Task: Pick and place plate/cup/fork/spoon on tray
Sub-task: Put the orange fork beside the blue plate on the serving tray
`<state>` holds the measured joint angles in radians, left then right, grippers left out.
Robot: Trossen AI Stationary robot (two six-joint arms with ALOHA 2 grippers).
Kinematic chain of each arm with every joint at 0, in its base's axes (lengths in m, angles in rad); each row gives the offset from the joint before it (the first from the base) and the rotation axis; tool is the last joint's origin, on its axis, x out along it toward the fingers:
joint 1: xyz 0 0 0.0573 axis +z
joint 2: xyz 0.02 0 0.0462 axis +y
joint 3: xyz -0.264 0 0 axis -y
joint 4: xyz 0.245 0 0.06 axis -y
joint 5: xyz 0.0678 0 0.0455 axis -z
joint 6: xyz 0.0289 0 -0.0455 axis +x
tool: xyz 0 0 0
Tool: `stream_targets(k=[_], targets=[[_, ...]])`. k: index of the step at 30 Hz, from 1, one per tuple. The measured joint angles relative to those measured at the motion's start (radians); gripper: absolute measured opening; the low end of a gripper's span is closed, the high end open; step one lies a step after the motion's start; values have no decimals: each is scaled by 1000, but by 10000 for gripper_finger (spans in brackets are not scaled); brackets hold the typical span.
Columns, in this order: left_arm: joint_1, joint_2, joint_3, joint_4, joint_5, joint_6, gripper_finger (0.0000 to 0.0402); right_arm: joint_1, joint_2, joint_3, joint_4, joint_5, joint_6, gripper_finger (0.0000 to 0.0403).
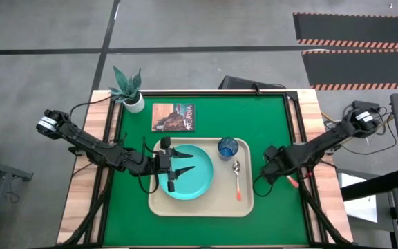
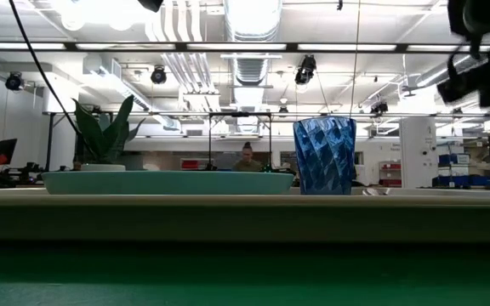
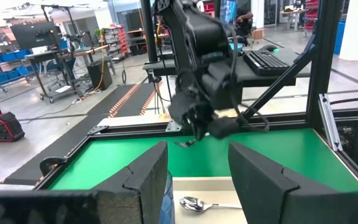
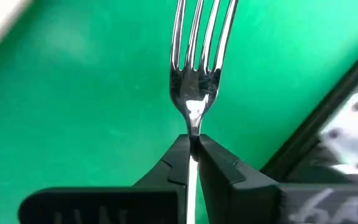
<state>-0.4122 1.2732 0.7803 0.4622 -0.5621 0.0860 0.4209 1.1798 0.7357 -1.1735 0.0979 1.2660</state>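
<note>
The right gripper (image 4: 193, 155) pinches the fork (image 4: 196, 81) by its thin neck, low over the green mat right of the tray (image 1: 159, 206); so narrow a hold could let it swivel or slip during lifting. The left gripper (image 1: 178, 168) waits open over the plate (image 1: 197, 181).

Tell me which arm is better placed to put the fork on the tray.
The right arm: its gripper has its jaws shut on the fork, just off the tray. The left gripper hangs open above the plate.

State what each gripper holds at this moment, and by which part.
The right gripper is shut on the fork, pinching its metal neck just below the tines. The left gripper is open above the plate, holding nothing.
</note>
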Motion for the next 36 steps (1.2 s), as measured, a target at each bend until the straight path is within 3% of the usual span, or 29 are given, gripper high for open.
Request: stream_targets(k=[11, 20, 27, 36], targets=[[0, 0, 0, 0, 0, -1, 156, 48, -60, 217, -119, 341, -56, 13], [0, 0, 0, 0, 0, -2, 156, 136, -59, 310, -53, 616, -122, 13], [0, 0, 0, 0, 0, -4, 156, 212, -57, 252, 341, 742, -327, 13], [0, 0, 0, 0, 0, -28, 156, 223, -9, 137, 1091, 759, -870, 12]])
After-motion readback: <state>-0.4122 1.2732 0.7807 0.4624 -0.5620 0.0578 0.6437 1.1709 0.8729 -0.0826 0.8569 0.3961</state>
